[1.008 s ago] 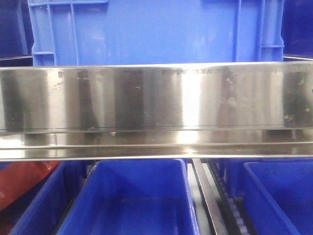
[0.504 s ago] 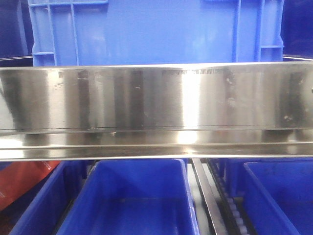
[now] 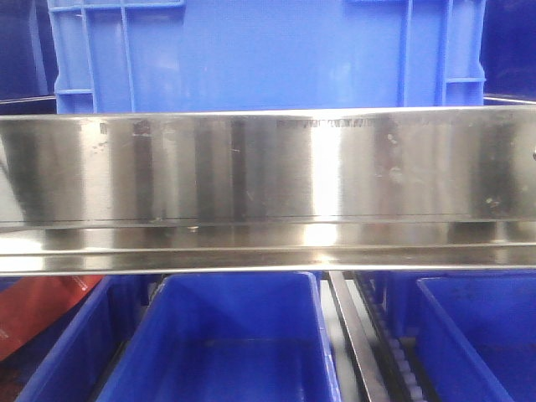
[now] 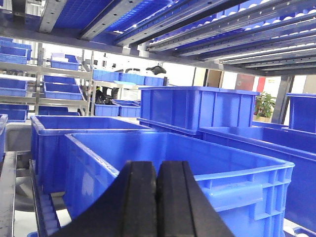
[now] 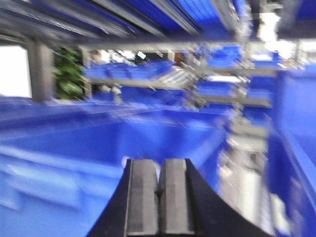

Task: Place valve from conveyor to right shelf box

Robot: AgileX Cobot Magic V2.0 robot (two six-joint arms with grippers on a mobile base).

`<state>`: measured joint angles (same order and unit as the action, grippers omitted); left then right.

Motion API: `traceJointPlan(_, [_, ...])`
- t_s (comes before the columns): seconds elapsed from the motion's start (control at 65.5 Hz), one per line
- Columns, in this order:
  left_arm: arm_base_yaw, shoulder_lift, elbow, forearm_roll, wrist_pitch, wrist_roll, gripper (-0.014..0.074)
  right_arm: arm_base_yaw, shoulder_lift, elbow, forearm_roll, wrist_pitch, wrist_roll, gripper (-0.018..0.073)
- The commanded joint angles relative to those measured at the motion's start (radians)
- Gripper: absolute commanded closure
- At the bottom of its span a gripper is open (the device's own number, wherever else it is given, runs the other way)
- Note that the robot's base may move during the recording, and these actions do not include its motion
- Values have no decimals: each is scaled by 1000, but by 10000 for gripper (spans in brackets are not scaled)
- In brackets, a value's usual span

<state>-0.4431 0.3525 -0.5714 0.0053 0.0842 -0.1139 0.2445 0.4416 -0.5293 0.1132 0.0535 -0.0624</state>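
Blue shelf bins (image 4: 163, 163), both claws closed

Steel shelving (image 3: 268, 167), blue bins (image 4: 163, 163)

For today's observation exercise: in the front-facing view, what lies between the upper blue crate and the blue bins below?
In the front-facing view, a wide shiny steel rail crosses between the upper blue crate and the lower blue bins.
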Motion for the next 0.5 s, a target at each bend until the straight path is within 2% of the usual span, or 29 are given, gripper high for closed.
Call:
traceJointPlan(0.0, [3,-6,1,5,-20,5,707,-80,-46,88,-9,-18,-7,727])
traceJointPlan(0.198, [3,-6,1,5,-20,5,707,-242,-187,306,-35,-39,-7,727])
traceJointPlan(0.382, [3,-6,1,5,-20,5,707,-307,-298,471,-35,-134,-7,727])
traceJointPlan(0.489, [3,-6,1,5,-20,5,707,-314,-342,529,-35,-138,-7,727])
